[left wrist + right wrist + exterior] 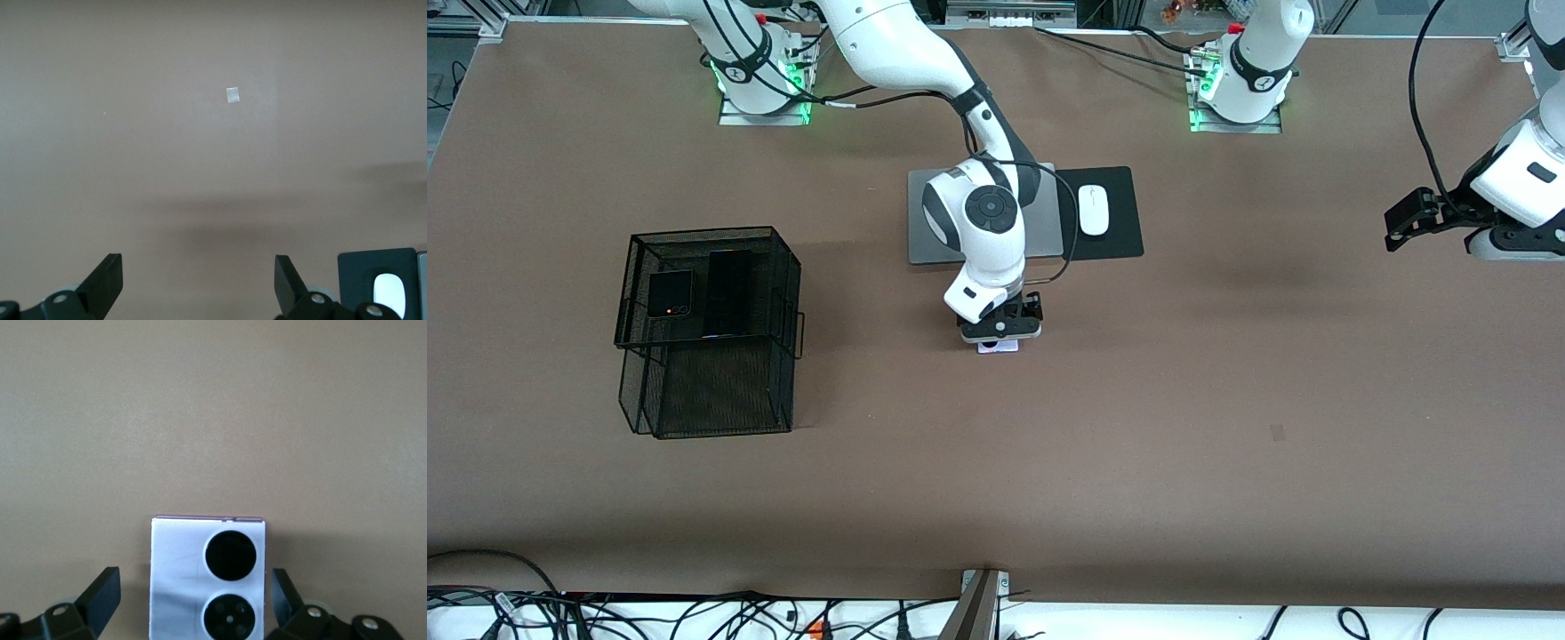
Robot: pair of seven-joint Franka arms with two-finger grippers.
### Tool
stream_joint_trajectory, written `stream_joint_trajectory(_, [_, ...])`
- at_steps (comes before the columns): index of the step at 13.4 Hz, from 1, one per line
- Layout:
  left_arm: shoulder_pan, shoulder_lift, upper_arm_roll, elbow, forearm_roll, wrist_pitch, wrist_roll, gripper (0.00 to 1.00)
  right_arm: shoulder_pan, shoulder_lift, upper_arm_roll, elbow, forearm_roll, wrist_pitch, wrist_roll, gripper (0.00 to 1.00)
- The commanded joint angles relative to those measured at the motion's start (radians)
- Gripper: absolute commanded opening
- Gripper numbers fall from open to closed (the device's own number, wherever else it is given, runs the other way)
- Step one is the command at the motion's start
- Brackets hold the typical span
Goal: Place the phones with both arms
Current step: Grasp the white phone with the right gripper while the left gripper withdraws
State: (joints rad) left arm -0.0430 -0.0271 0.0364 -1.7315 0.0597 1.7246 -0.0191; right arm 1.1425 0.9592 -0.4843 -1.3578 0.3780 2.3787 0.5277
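I judge the lilac phone (207, 577) rigid, slick, thin; right gripper (193, 600) straddles its long edges mid-counter, fingers wide, holding nothing. Left gripper (199, 283) waits, open, empty.

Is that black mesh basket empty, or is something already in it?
Not empty: the black mesh basket holds a squarish black phone and a long black phone.

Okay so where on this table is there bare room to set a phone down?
Bare: the table nearer the camera than the right gripper, and between mouse pad and left gripper. Crowded: the mesh basket with two phones, and the laptop, lilac-white phone patch.
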Motion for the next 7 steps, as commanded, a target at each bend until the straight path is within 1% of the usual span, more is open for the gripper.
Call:
stream_joint_trajectory(1, [-0.012, 0.093, -0.004, 0.142, -0.024, -0.045, -0.033, 1.0, -0.007, 0.015, 0.012, -0.007, 0.005, 0.046, -0.018, 1.0])
stream_joint_trajectory(2, [-0.014, 0.11, -0.004, 0.167, -0.03, -0.045, -0.033, 1.0, -0.009, 0.024, 0.015, -0.007, 0.005, 0.051, -0.018, 1.0])
stream_joint_trajectory(4, [-0.014, 0.105, -0.01, 0.164, -0.029, -0.052, -0.041, 1.0, -0.01, 0.032, 0.016, -0.007, 0.005, 0.051, -0.014, 1.0])
stream_joint_trajectory(7, [0.0, 0.104, -0.013, 0.167, -0.024, -0.069, -0.03, 1.0, -0.009, 0.033, 0.018, -0.006, 0.056, 0.05, -0.012, 1.0])
